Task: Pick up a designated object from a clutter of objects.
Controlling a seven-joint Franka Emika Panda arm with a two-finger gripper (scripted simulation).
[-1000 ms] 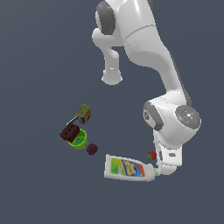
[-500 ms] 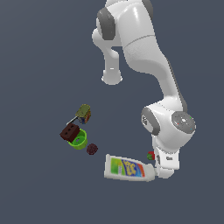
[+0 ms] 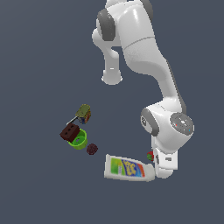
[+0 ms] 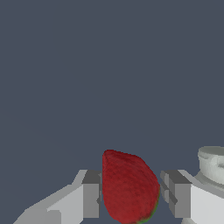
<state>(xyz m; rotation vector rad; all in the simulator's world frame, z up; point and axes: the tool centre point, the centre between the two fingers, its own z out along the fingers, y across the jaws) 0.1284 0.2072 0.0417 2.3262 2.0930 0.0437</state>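
The designated object, a small red strawberry (image 4: 129, 188) with a bit of green at its base, sits between my two fingers in the wrist view. In the exterior view the strawberry (image 3: 150, 155) shows as a red dot beside the cap end of the white bottle (image 3: 129, 168). My gripper (image 4: 131, 192) is lowered around it and open, one finger (image 4: 90, 194) nearly touching it and a thin gap on the other side. The rest of the clutter of objects lies towards the exterior view's left.
The labelled bottle lies on its side, its cap (image 4: 212, 164) close to one finger. Farther to the exterior view's left are a maroon ball (image 3: 92, 149), a green cup (image 3: 79, 141), a dark brown block (image 3: 69, 131) and an olive-orange box (image 3: 83, 113).
The arm has lowered, bringing the hand down beside the bottle's cap end and around the strawberry. The clutter has not moved.
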